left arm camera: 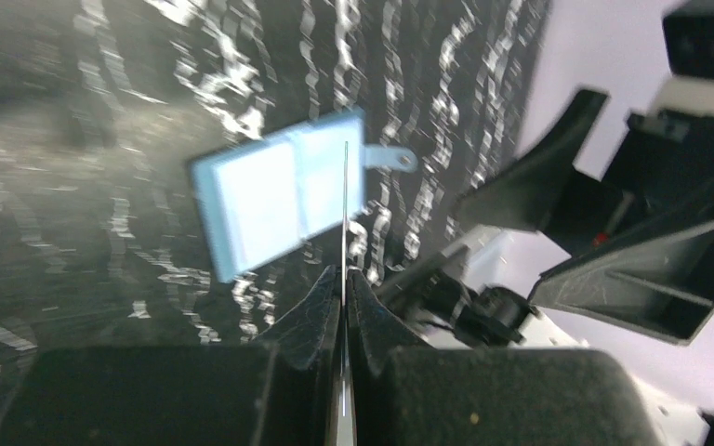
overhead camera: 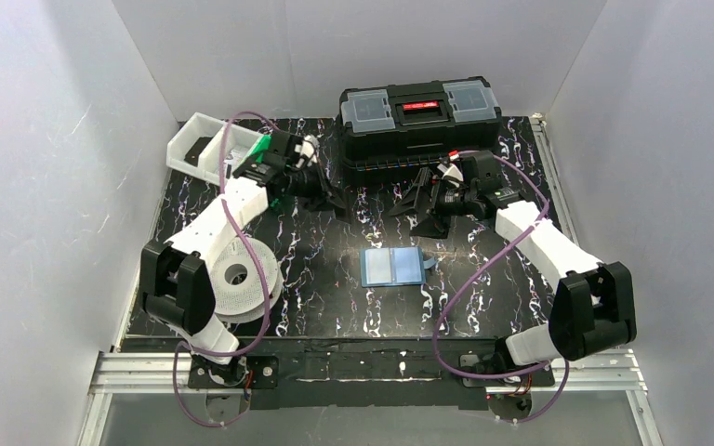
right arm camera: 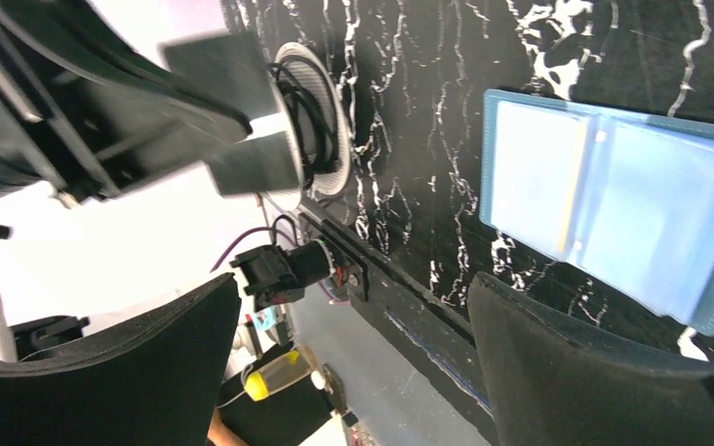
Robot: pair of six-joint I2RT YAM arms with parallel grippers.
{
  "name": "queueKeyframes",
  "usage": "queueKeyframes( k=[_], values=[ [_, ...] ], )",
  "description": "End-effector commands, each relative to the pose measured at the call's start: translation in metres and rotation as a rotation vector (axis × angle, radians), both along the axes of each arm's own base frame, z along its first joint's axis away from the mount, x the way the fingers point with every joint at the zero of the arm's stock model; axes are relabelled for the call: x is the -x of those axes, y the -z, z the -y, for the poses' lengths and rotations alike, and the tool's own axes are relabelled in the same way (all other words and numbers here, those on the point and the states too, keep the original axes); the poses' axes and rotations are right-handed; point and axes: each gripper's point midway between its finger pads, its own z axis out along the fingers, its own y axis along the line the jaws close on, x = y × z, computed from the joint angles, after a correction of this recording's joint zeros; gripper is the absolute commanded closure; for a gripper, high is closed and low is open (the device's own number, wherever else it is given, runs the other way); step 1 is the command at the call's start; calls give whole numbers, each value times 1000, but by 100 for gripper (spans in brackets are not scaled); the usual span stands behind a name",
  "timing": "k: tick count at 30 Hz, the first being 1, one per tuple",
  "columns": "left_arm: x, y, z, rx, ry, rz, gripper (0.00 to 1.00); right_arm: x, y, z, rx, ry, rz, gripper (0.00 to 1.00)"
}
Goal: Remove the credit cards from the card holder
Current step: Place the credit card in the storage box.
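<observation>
Above the marbled black bench (overhead camera: 335, 302), the left pincer (left arm camera: 344, 275) is pressed together on a credit card (left arm camera: 345, 200). Its own camera catches the card only edge-on, as a bright thin line standing up between the pads. The right pincer (right arm camera: 353, 283), near it in front of the black toolbox (overhead camera: 418, 116), hangs with its fingers spread wide and holds nothing. The blue card holder (overhead camera: 391, 267) lies open and flat on the bench, nearer the arms' bases and apart from both pincers. The step in hand looks to be carrying this card away from the holder and setting it down. Done well, that means keeping the pinch firm, since so thin a card can pivot or slip. It also means drawing the card clear of the spread right fingers before turning, then lowering it flat onto a bare patch of bench rather than dropping it on edge. The card's face and colour cannot be seen. From overhead it is too thin to pick out between the two pincers. Whether the holder's pale pockets hold more cards is unclear: a faint yellowish strip shows near the fold in the right wrist view, no more. The left wrist view is smeared.
</observation>
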Motion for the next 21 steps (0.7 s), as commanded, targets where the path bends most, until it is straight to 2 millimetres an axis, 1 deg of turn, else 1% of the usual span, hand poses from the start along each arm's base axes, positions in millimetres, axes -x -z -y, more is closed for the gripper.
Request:
queueKeyframes(
  k=[1, 2, 4, 6, 9, 11, 15, 20, 21],
  values=[
    [-24, -20, -82, -310, -149, 127, 100, 1, -18, 10, 64, 2, 94, 2],
    [-33, -16, -100, -381, -182, 127, 100, 3, -17, 11, 70, -1, 93, 2],
    [-53, -17, -137, -497, -267, 138, 100, 5, -16, 12, 74, -9, 96, 2],
    [-75, -24, -173, -586, -359, 167, 100, 9, -15, 12, 72, -19, 93, 2],
    [-103, -30, -217, -684, -453, 188, 100, 13, -10, 13, 73, -27, 85, 1],
    [-119, -33, -245, -773, -508, 199, 100, 14, -7, 14, 77, -32, 79, 2],
    [-150, -37, -294, -943, -592, 222, 100, 16, -5, 15, 90, -35, 80, 2],
    [-187, -37, -339, -1124, -651, 226, 100, 16, -2, 19, 121, -41, 85, 2],
    [-195, -40, -348, -1151, -672, 237, 100, 16, -1, 20, 127, -43, 85, 2]
  ],
)
